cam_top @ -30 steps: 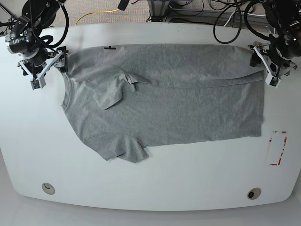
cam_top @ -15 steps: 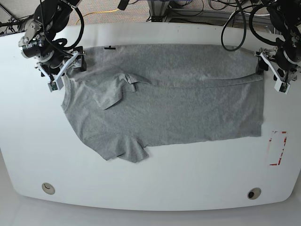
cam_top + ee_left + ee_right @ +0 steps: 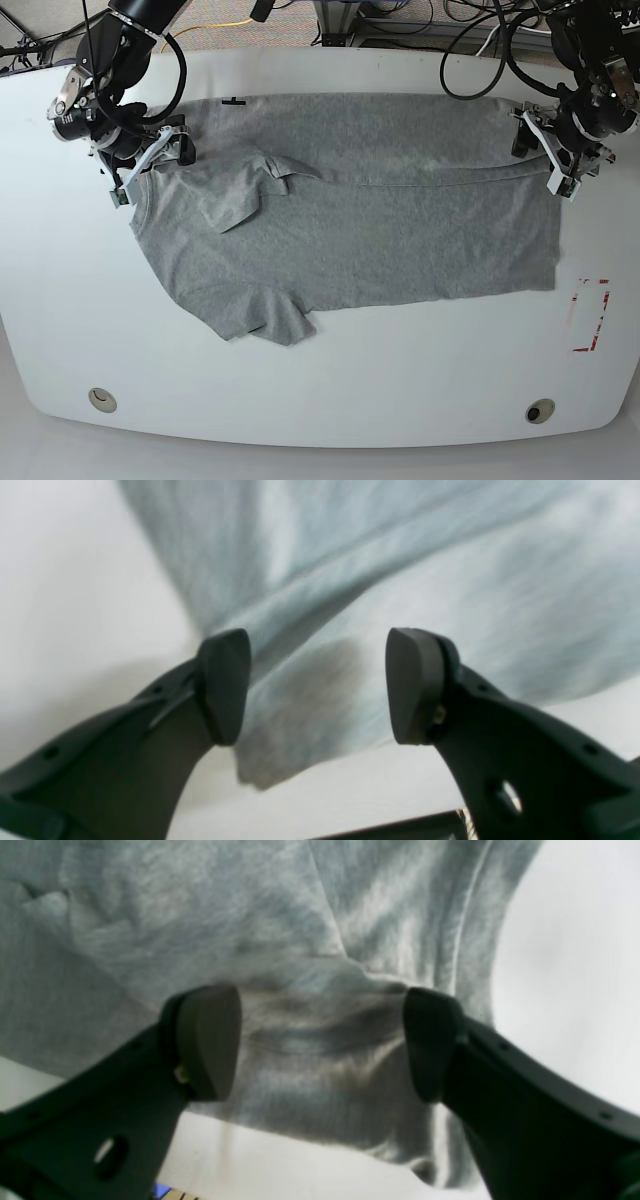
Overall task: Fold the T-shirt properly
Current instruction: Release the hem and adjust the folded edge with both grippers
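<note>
The T-shirt (image 3: 350, 215) lay spread on the white table (image 3: 330, 390), its collar end toward the base view's left and its hem toward the right, with the far long side already turned over onto the body in a band and the far sleeve lying folded in on the chest. The near sleeve still stuck out toward the table's front edge, so the lengthwise fold looked only half made. The right gripper (image 3: 150, 160) hung over the shirt's collar end and the left gripper (image 3: 550, 150) over the far hem corner. In the right wrist view the right gripper (image 3: 320, 1042) stood wide with wrinkled grey cloth showing between its fingers (image 3: 207, 1040), nothing pinched. In the left wrist view, which was blurred, the left gripper (image 3: 317, 685) was only partly open over the shirt's edge (image 3: 300, 720), holding nothing. The step in hand seemed to be the approach for a fresh two-handed grasp at the shirt's two ends. The next move would likely call for both arms to come down to the cloth and close on an edge. Whether they would take the folded band or a new layer could not be told.
</note>
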You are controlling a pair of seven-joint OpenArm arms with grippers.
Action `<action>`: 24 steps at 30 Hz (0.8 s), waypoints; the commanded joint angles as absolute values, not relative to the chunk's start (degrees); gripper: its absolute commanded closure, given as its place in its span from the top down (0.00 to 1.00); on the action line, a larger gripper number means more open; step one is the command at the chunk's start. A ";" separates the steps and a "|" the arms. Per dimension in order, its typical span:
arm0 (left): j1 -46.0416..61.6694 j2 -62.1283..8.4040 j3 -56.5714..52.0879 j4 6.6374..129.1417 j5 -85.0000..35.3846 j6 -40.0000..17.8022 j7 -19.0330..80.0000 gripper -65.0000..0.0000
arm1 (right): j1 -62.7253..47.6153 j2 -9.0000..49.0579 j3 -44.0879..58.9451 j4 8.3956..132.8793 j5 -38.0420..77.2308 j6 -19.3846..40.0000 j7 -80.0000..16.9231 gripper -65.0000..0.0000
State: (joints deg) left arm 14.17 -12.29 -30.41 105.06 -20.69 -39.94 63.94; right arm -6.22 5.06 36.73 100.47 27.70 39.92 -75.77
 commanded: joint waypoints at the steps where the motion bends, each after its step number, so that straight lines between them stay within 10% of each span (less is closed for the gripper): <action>1: 13.67 -13.41 -30.90 101.49 -18.33 -40.00 61.76 0.60 | -6.11 6.90 37.05 97.89 28.26 40.00 -72.48 0.74; 8: 13.67 -17.80 -30.64 92.70 -16.92 -40.00 57.71 0.60 | -6.64 8.48 37.05 93.67 28.35 40.00 -70.64 0.71; 16: 13.85 -20.18 -30.55 87.96 -16.84 -40.00 56.40 0.60 | -9.54 8.66 37.05 94.02 28.44 40.00 -70.46 0.35; 24: 20.18 -21.49 -30.64 92.79 -17.19 -40.00 56.48 0.60 | -15.78 8.48 37.05 100.44 28.79 40.00 -70.55 0.36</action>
State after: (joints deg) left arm 19.35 -20.67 -30.50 90.85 -19.14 -40.10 54.54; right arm -15.11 8.08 36.80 98.15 29.93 40.07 -69.41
